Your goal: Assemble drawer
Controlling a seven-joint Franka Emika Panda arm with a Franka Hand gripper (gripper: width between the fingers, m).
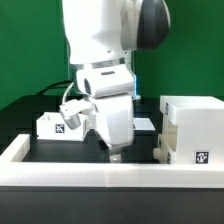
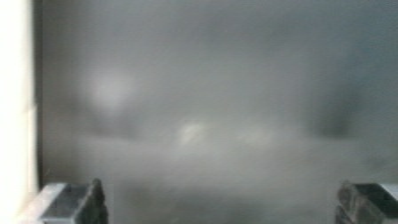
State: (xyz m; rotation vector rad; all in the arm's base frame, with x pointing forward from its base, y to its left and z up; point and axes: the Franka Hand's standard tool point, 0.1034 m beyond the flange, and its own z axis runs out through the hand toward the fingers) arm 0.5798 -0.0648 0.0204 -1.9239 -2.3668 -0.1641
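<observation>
The large white cube-shaped housing [image 1: 192, 128] stands at the exterior view's right, with a tag on its front. A small open-top box [image 1: 58, 125] with a tag sits at the left on the black table. Another low white part [image 1: 147, 124] shows just right of the arm, mostly hidden by it. My gripper [image 1: 117, 151] points down between the small box and the housing, close to the table and touching neither. In the wrist view the picture is blurred grey. The gripper [image 2: 222, 205] shows only its two fingertips [image 2: 80, 200], far apart at the corners, with nothing between them.
A low white border wall [image 1: 100, 176] runs along the front and up the left side [image 1: 15, 150] of the black work surface. The arm's white body [image 1: 100, 50] hides the middle back of the scene.
</observation>
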